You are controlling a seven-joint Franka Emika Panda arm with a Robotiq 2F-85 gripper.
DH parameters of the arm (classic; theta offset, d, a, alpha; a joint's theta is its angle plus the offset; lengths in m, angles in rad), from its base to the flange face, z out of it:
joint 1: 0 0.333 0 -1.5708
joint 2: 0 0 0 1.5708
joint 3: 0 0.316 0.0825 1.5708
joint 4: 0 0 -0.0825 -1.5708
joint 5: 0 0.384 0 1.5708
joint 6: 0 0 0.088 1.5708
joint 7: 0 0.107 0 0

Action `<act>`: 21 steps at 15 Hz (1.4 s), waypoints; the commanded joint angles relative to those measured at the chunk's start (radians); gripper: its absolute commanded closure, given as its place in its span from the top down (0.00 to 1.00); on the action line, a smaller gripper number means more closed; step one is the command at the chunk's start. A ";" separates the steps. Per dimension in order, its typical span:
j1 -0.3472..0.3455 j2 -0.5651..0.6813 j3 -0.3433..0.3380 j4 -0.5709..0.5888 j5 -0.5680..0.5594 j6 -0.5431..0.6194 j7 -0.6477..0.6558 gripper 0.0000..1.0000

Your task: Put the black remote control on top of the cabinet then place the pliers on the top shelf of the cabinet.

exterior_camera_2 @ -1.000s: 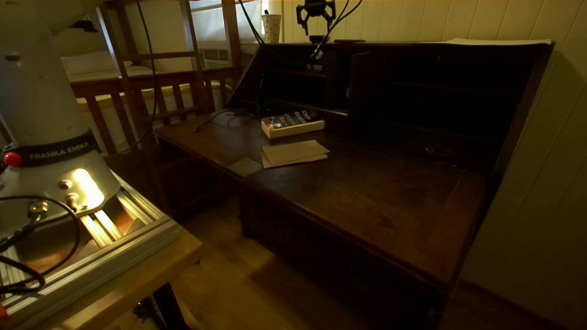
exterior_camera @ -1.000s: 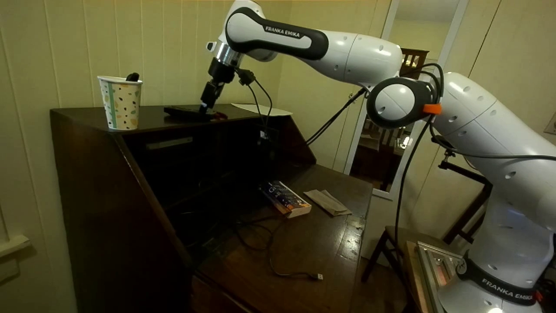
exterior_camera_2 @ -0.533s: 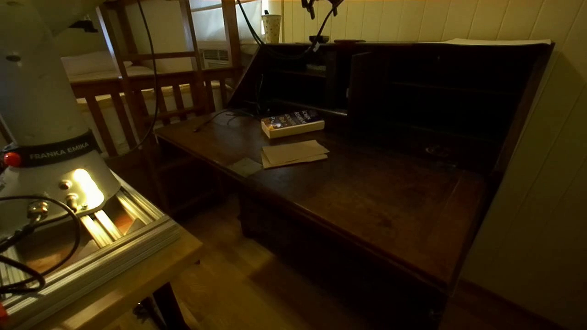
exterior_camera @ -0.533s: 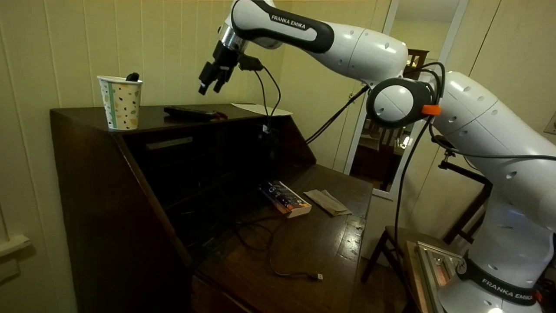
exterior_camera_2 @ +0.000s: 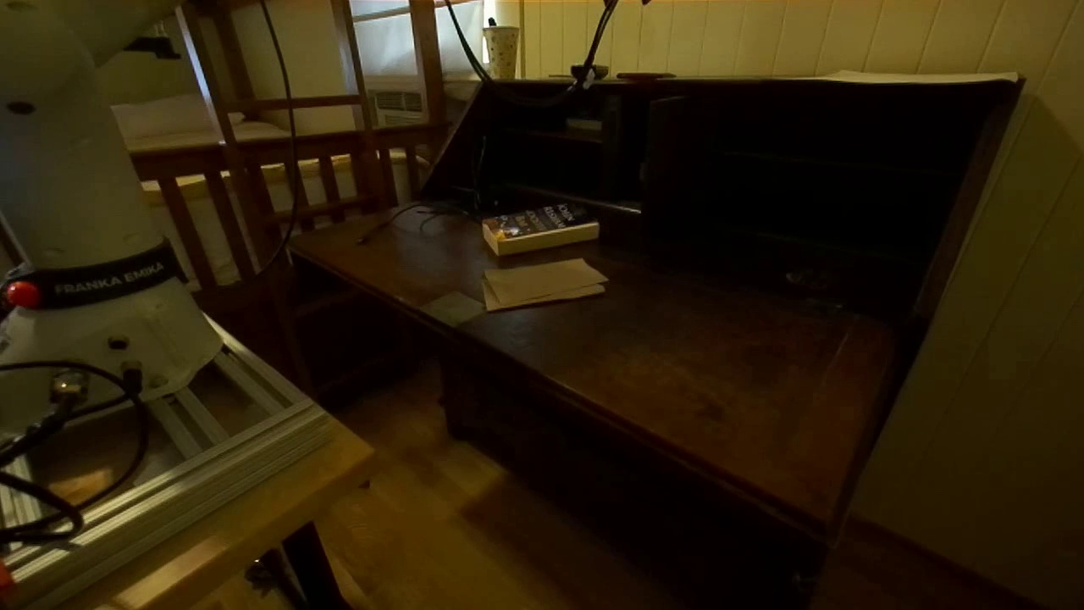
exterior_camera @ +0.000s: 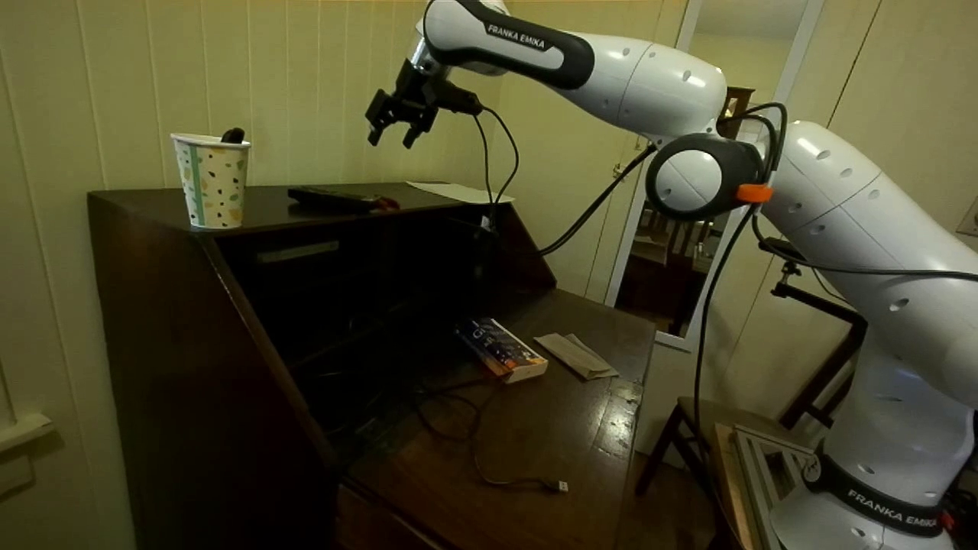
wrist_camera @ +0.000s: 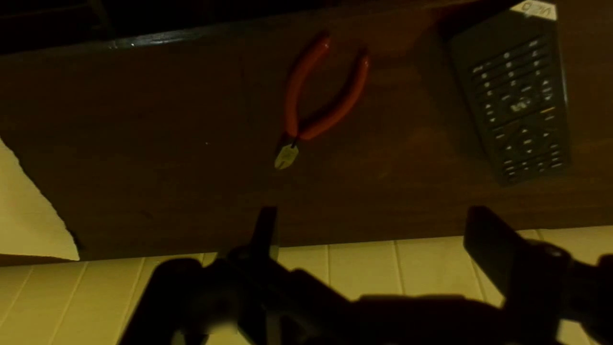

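Backing off from the black remote control (exterior_camera: pixel 325 199), that's what I get from an exterior view. A second ago the gripper (exterior_camera: pixel 392 140) had its tips right down by it; now it's up near the top center of the frame, tilted, with its fingers well apart and nothing held. The remote hasn't budged meanwhile. It's lying flat on top of the cabinet (exterior_camera: pixel 160 328), left of center, with a paper cup (exterior_camera: pixel 214 183) standing further left. So I'd say the first half of the task is done.

In an exterior view with the book (exterior_camera_2: pixel 542 229) in the upper middle, the gripper has slipped almost completely out past the top edge, so you can't tell from there how the fingers stand. The small dark shape at top center should be the remote, partly behind a hanging cable (exterior_camera_2: pixel 602 32). The inner shelves (exterior_camera_2: pixel 830 158) at right are super murky, can't make out much in there.

Wrist view is the useful one. Remote's at upper right, paper (wrist_camera: pixel 28 211) with a ragged edge is at lower left, and the red-handled pliers (wrist_camera: pixel 335 114) are just above center, lying on the cabinet top, clear of the fingertips. Fingers come in from the bottom, spread wide. So the shelf step isn't done yet. My guess: it has to slide toward the pliers and come down next. The handles are splayed, so a grab near the joint looks safer to me than squeezing both grips.
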 commanded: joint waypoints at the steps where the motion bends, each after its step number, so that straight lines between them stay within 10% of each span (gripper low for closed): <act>1: 0.003 -0.011 -0.007 -0.018 0.005 0.007 0.005 1.00; 21: 0.023 -0.005 -0.066 -0.045 0.004 -0.066 0.364 1.00</act>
